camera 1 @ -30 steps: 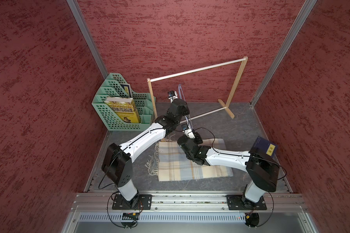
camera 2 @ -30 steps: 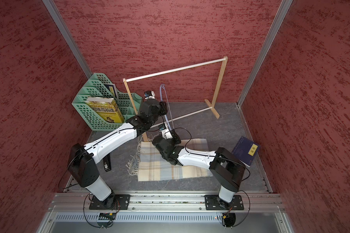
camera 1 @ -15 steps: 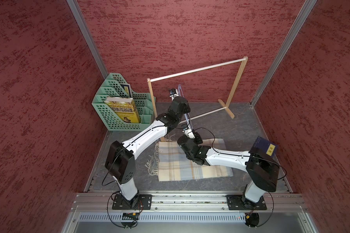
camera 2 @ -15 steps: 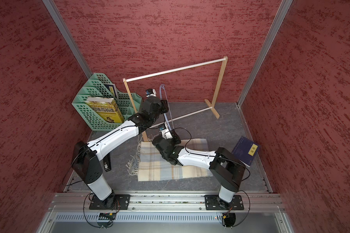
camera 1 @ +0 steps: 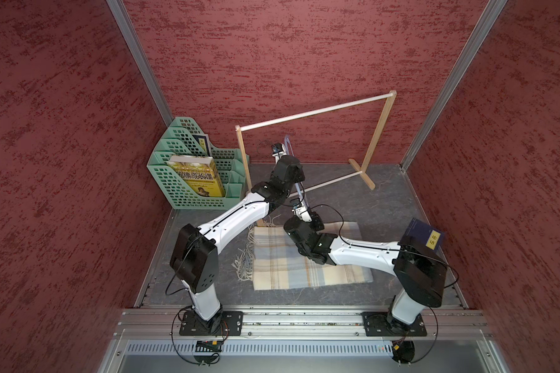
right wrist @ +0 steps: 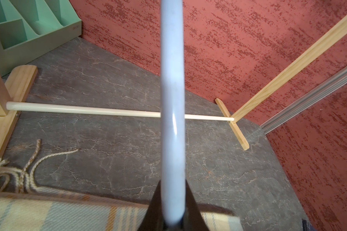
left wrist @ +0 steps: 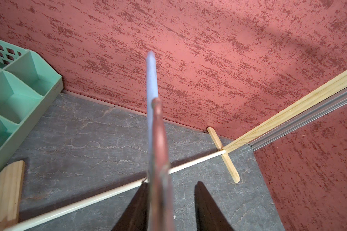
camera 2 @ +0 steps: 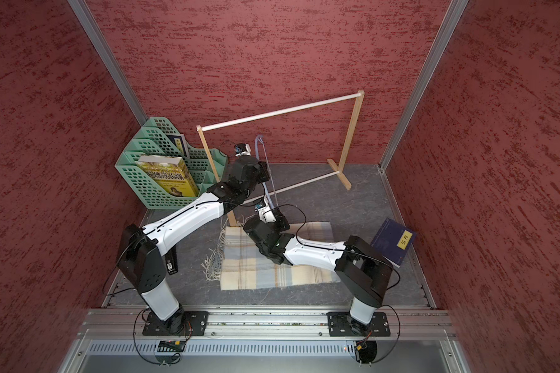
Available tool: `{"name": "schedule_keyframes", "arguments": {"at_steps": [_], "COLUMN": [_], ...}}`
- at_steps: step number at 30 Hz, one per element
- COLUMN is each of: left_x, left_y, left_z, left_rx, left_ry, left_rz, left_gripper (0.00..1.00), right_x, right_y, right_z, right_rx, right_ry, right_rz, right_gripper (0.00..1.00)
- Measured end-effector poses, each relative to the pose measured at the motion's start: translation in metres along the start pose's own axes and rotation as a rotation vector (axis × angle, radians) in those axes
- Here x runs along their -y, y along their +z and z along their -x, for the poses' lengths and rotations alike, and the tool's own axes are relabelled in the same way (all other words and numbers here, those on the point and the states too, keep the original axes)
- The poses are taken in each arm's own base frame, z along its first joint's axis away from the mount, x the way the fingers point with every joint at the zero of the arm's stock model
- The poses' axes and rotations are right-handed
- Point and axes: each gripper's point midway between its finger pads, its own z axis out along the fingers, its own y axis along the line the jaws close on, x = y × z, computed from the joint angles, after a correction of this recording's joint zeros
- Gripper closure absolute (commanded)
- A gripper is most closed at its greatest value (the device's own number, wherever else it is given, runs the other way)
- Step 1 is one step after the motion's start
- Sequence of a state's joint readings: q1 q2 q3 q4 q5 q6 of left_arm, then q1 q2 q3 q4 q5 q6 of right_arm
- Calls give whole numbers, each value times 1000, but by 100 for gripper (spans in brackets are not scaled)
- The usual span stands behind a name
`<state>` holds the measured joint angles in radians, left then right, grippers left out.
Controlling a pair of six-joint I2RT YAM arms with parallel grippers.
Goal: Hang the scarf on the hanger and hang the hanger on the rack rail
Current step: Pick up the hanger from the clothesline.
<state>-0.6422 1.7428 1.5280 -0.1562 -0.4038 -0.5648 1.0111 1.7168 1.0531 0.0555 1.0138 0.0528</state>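
Right wrist view: right gripper [right wrist: 173,208] clamped on hanger [right wrist: 171,80], propping it on end by far edge of scarf [right wrist: 48,216]; left gripper [left wrist: 171,185] brackets hanger's upper part, 2 fingers apart, 1 touching. Prob. taking over so right can fetch scarf, flat on table [camera 1: 385,200], near side.

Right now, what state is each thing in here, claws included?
scarf, folded flat on the table, not hung.
hanger, lifted off the table, nothing on it.
right gripper, shut on the hanger.
left gripper, open, jaws either side of the hanger.
wooden rack, upright, nothing hung on it.
green file holder, upright, yellow book standing inside.
blue book, closed, lying on the table.
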Motion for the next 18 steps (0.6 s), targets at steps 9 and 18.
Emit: {"name": "schedule_keyframes", "arguments": {"at_steps": [9, 18], "left_x": [-5, -4], "left_y": [5, 5], "left_z": [-2, 0], "left_rx": [-4, 2], "left_ry": [-3, -7], "left_rz": [11, 7], "left_gripper": [72, 88], "right_x": [0, -1], "right_y": [0, 0], "right_z": [0, 0], "right_rx": [0, -1], "right_ry": [0, 11], "right_rz": [0, 4], "right_gripper": [100, 100]}}
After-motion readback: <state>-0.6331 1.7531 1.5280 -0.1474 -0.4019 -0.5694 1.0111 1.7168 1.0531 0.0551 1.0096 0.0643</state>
